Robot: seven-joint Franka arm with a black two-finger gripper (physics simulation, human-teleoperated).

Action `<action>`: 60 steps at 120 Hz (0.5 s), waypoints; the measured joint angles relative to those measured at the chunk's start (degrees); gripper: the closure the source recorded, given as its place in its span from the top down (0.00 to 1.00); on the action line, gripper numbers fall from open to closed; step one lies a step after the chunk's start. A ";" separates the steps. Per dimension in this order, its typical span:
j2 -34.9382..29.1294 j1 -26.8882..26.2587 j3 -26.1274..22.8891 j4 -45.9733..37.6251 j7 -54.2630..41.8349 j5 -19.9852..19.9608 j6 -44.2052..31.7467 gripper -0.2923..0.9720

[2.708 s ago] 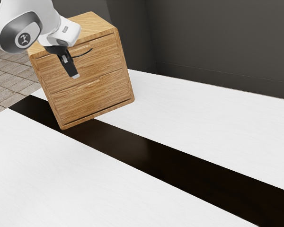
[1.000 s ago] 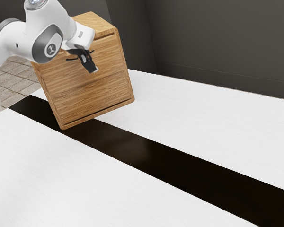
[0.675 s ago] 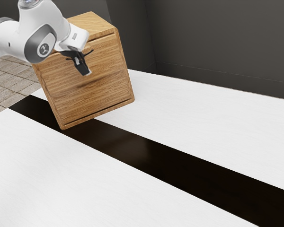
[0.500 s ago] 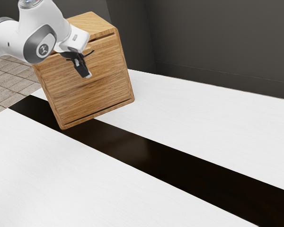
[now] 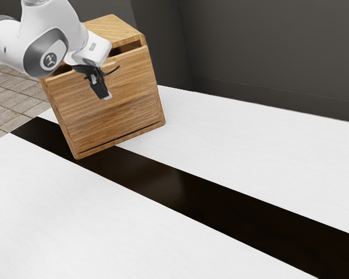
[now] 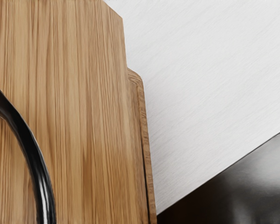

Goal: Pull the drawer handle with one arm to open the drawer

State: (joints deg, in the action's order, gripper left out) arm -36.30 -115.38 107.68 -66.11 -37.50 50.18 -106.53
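The drawer handle (image 5: pixel 112 69) is a thin black bow on the top drawer (image 5: pixel 128 67) of a wooden cabinet (image 5: pixel 116 119). In the exterior view you find the cabinet at the upper left, on the far end of the table (image 5: pixel 250 145). Your gripper (image 5: pixel 104 93) hangs right at the handle, against the drawer front, with the white arm (image 5: pixel 41 40) coming in above it. From here you cannot tell whether the claw is apart or clamped on the handle. A dark slit runs along the drawer's upper edge, under the cabinet's top slab. Around the cabinet you have only the white tabletop, a glossy black stripe (image 5: pixel 221 209) crossing it just in front of the cabinet's base, a tiled floor (image 5: pixel 6 104) behind, and a dark wall (image 5: pixel 267 40).

In the wrist view the handle (image 6: pixel 35 158) is a smooth, shiny black bar curving off the drawer front (image 6: pixel 84 116). The front is light oak with long straight grain. Beside it a narrower strip of the cabinet (image 6: pixel 142 149) steps out, with a rounded corner. Beyond lie the table (image 6: pixel 214 93), white with a fine brushed texture, and the black stripe (image 6: pixel 242 191), which is reflective.
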 joint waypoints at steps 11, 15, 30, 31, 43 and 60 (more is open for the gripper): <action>0.93 0.22 0.05 -1.14 0.29 -0.94 -0.09 0.76; 1.16 0.24 0.08 -1.68 0.40 -1.11 -0.13 0.78; 2.82 0.62 0.10 -4.11 0.86 -1.55 -0.21 0.77; 2.94 0.64 0.10 -4.22 0.89 -1.57 -0.21 0.77; 4.39 0.82 0.09 -5.43 1.25 -1.84 -0.21 0.77; 5.84 2.04 0.01 -7.72 1.82 -2.71 -0.23 0.77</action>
State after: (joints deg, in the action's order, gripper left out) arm -30.46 -113.34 107.69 -73.82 -35.69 47.47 -106.76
